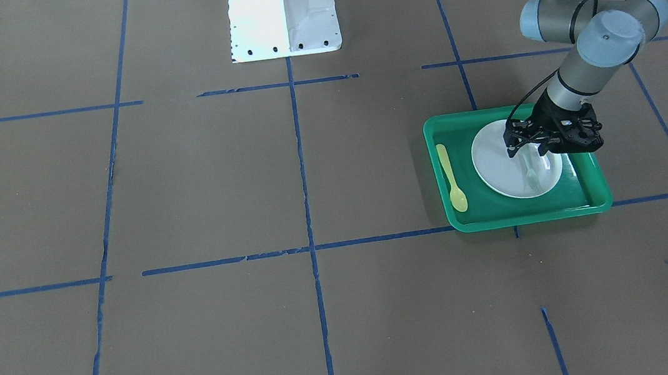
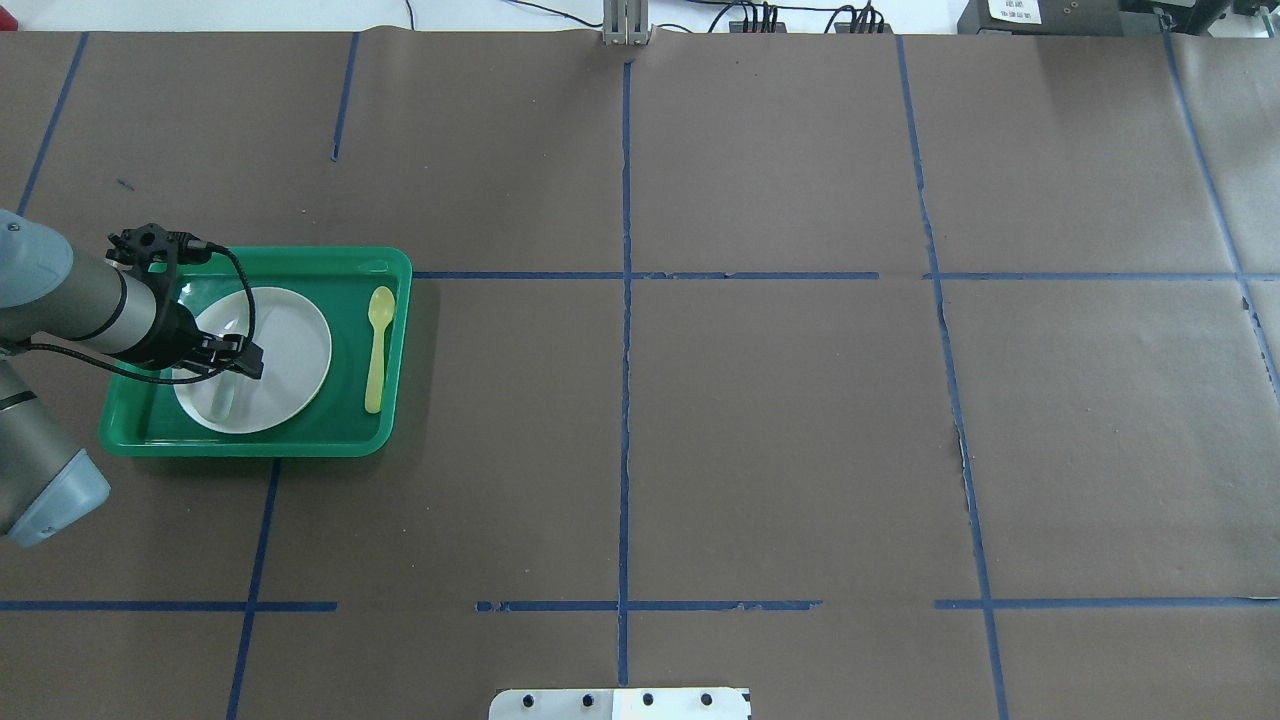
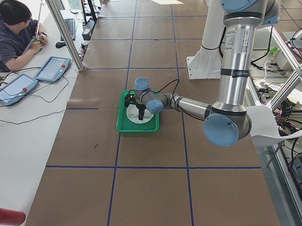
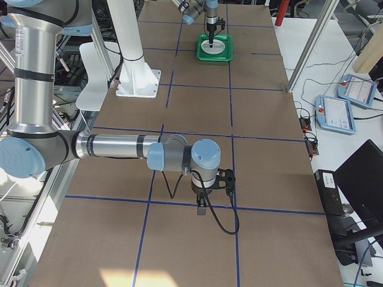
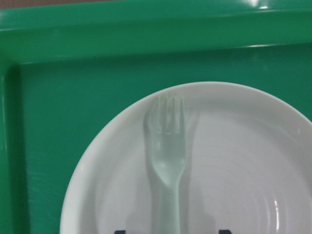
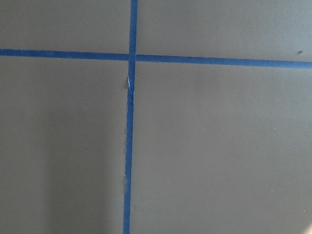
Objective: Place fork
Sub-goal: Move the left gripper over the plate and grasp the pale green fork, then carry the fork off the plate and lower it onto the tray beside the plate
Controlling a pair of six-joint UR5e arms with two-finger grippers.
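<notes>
A green tray (image 1: pixel 526 219) sits at the right of the front-facing view, on brown paper crossed by blue tape (image 6: pixel 130 57); it holds a round white plate (image 1: pixel 495 163), and a yellow spoon (image 1: pixel 451 178) lies flat on the tray floor left of the plate, apart from it; the fork (image 1: pixel 532 178) lies on the plate's right part, its tines towards the lower rim of the tray and its handle running up under the left claw (image 1: pixel 528 151); that claw hangs just over the plate, released, and in the left wrist view the dark fingertips (image 5: pixel 122 231) sit at the bottom edge on either side of the handle, clear of it; there the fork's tines point up the frame, short of the plate's rim; the right claw (image 4: pixel 203 208) hangs low over bare paper in the lower middle of the right side view, well apart from the tray, and I cannot tell whether it is spread or clenched.
</notes>
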